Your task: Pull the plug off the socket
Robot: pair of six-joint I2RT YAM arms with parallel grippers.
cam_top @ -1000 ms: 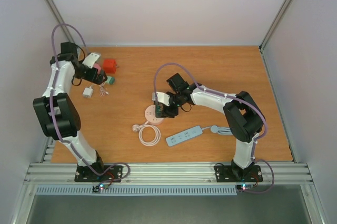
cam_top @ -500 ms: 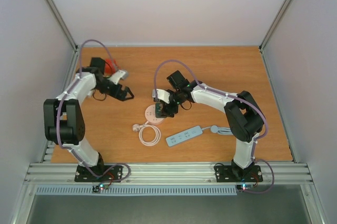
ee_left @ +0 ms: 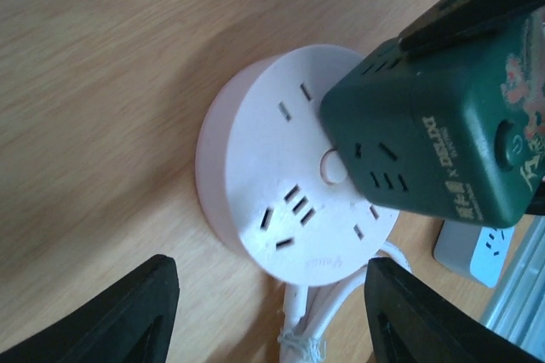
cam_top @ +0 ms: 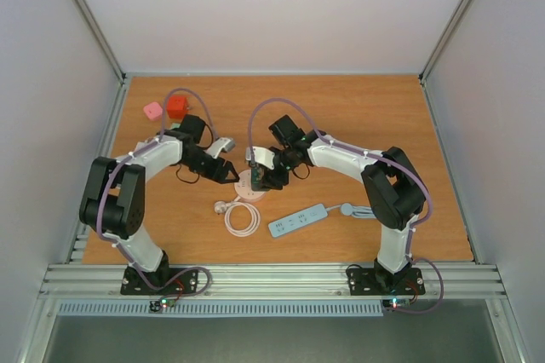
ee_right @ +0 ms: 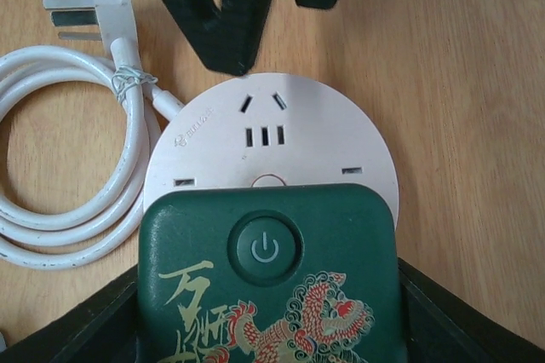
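Right claw [cam_top: 266,174]: closed on the green plug [ee_right: 268,286], one dark finger [ee_right: 447,320] pressed to each side of the body; power button and printed face turned up to the wrist camera. Green plug: sits on the round socket [ee_left: 272,150], covering the part of the face nearest the right arm; whether its pins are seated is hidden. Left claw [ee_left: 268,278]: wide, holding nothing, its two fingers [ee_left: 128,312] standing apart and aimed at the socket from the opposite side, one tip at the rim. Round socket: pale pink, flat on the bench [cam_top: 358,116], mid-bench between the two arms. White cord [ee_right: 68,167]: coiled and tied, just beside the socket, its pronged end [ee_right: 94,5] loose on the wood. Power strip [cam_top: 298,221]: near the right arm's base. Red block [cam_top: 177,106] and pink block [cam_top: 152,111]: far left corner, side by side.
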